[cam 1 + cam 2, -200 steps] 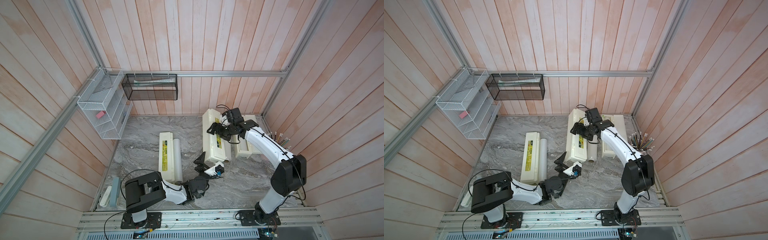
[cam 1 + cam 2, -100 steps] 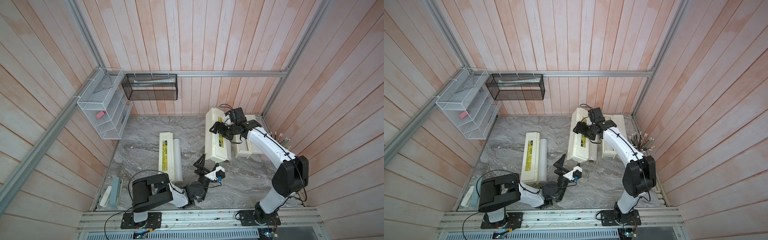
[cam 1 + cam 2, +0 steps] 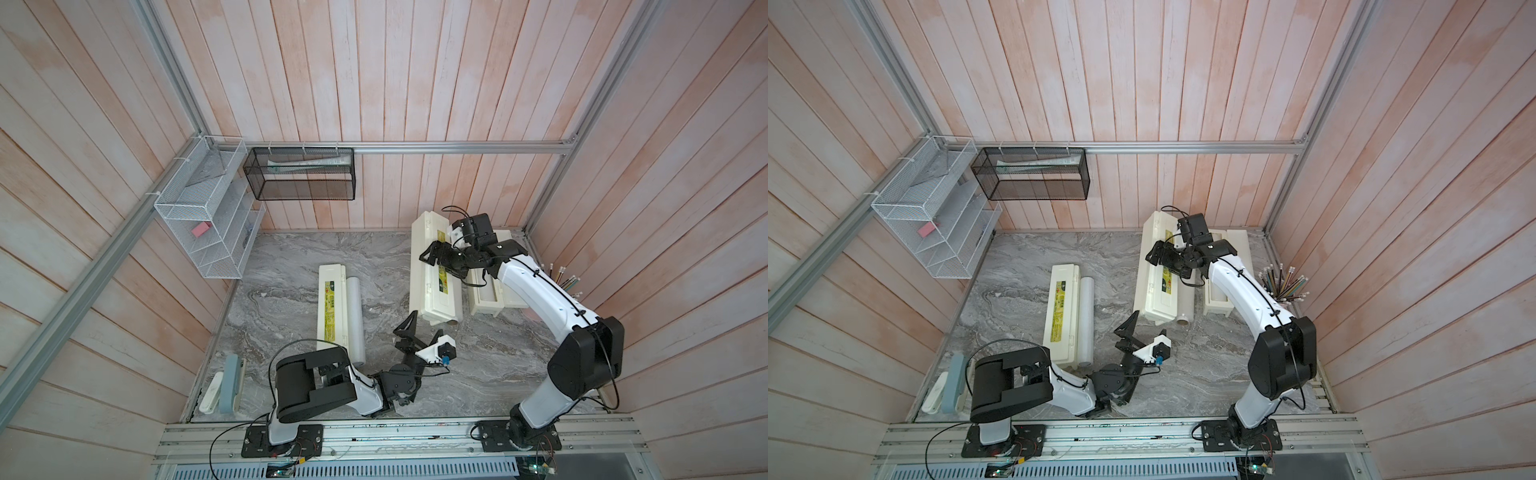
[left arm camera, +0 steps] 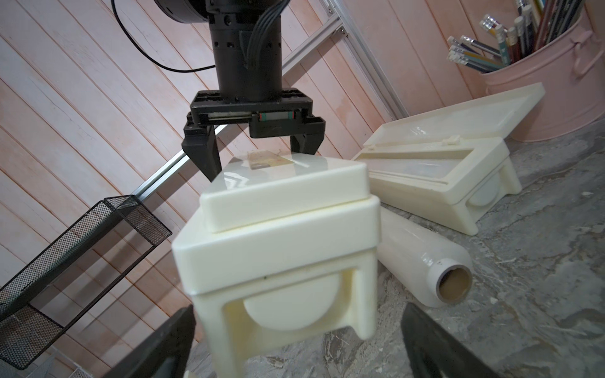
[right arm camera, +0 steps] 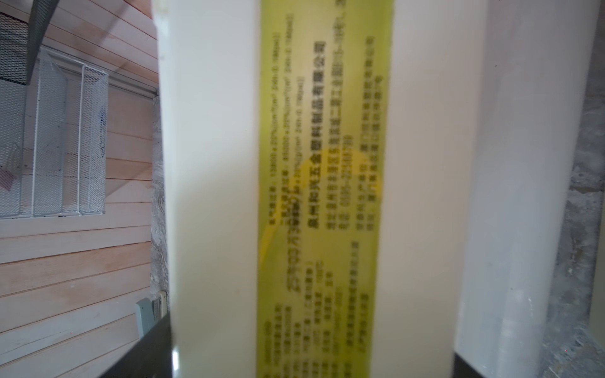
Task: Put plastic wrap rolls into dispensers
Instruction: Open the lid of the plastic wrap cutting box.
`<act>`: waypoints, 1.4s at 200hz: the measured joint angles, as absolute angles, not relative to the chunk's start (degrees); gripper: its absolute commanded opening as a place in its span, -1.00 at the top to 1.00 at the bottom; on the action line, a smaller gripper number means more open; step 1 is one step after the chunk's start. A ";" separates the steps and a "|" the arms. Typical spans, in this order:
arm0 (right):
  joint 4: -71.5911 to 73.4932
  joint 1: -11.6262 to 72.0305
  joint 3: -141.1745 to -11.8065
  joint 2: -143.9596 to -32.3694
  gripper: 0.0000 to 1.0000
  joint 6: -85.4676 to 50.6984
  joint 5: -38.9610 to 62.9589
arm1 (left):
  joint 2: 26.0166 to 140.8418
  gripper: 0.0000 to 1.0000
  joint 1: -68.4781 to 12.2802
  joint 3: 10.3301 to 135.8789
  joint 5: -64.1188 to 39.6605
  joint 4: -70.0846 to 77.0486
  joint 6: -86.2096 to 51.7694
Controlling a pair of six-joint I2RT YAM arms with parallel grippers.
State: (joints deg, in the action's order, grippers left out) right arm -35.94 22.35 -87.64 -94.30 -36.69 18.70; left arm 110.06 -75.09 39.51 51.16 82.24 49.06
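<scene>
My right gripper (image 3: 442,262) is shut across the middle dispenser (image 3: 430,291), a closed cream box with a yellow-green label (image 5: 324,183). In the left wrist view its black fingers (image 4: 203,157) clamp the lid's far part. A plastic wrap roll (image 4: 422,258) lies on the table below this box, which I hold up in the air. My left gripper (image 3: 422,330) stands open just before the box's near end (image 4: 288,261), holding nothing. Another closed dispenser (image 3: 330,311) lies further left with a roll (image 3: 356,320) beside it. A third dispenser (image 3: 484,297) lies open to the right, something pale and translucent in its trough (image 4: 409,170).
A pink bucket of pencils (image 3: 1283,282) stands at the right wall behind the open box. A black mesh basket (image 3: 299,174) and a white wire shelf (image 3: 208,224) hang on the walls. Small flat items (image 3: 228,386) lie at the front left corner.
The right gripper and the middle dispenser have shifted slightly toward the back right. The left arm's big link has swung rightward while its open gripper has stayed near the same spot.
</scene>
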 measured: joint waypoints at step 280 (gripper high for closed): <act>-29.58 24.12 -80.12 -91.11 -0.84 -39.77 21.67 | 114.24 0.08 -72.42 42.89 52.71 88.25 51.72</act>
